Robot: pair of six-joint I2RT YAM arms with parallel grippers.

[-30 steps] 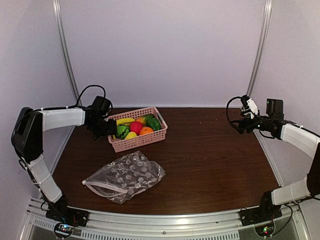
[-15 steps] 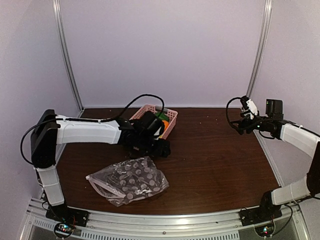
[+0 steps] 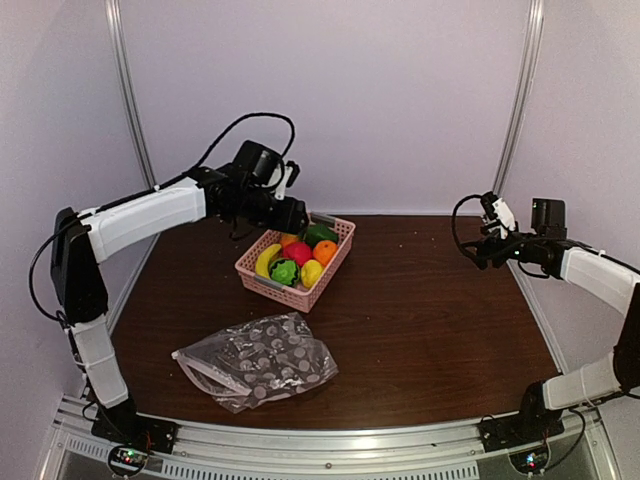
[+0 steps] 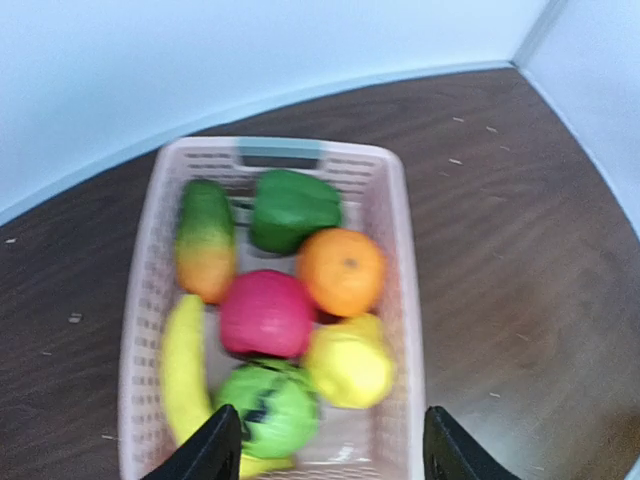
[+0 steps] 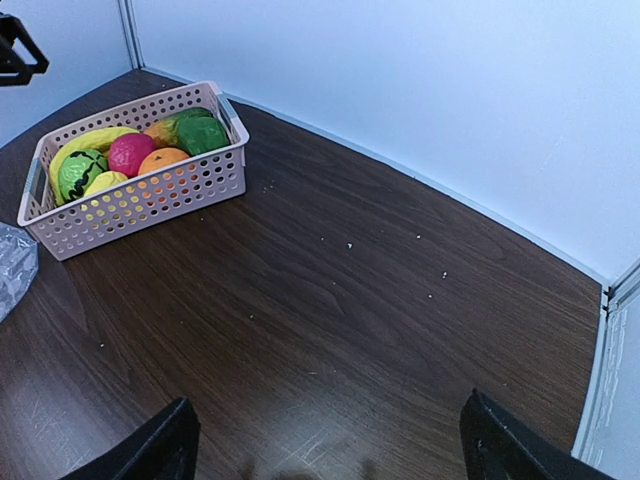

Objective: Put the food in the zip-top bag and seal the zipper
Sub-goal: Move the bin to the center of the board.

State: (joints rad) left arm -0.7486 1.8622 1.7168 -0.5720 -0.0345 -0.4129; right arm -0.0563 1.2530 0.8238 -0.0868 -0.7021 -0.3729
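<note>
The left claw (image 4: pixel 330 455) is seen with fingers apart and empty, directly over a pink slatted plastic basket (image 4: pixel 404 290). Beneath it, in the basket, small plastic toy food is piled: yellow banana (image 4: pixel 183 370), orange (image 4: pixel 341 272), red apple (image 4: pixel 266 313), yellow lemon (image 4: pixel 348 365), green pepper (image 4: pixel 290 208) and green-black striped ball (image 4: pixel 266 408). The crinkly clear dotted zip-top bag (image 3: pixel 262 360) is laid flat well apart from that claw, towards the arm bases, with its whitish zipper strip (image 3: pixel 203 372) along the left edge. The right claw (image 5: pixel 325 450) is spread wide and empty, well apart from basket and bag.

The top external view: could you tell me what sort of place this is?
Probably a robot test booth, not a home: pale walls enclose a wooden table, the left arm and right arm stand on a metal rail, and toy food sits in a pink basket.
</note>
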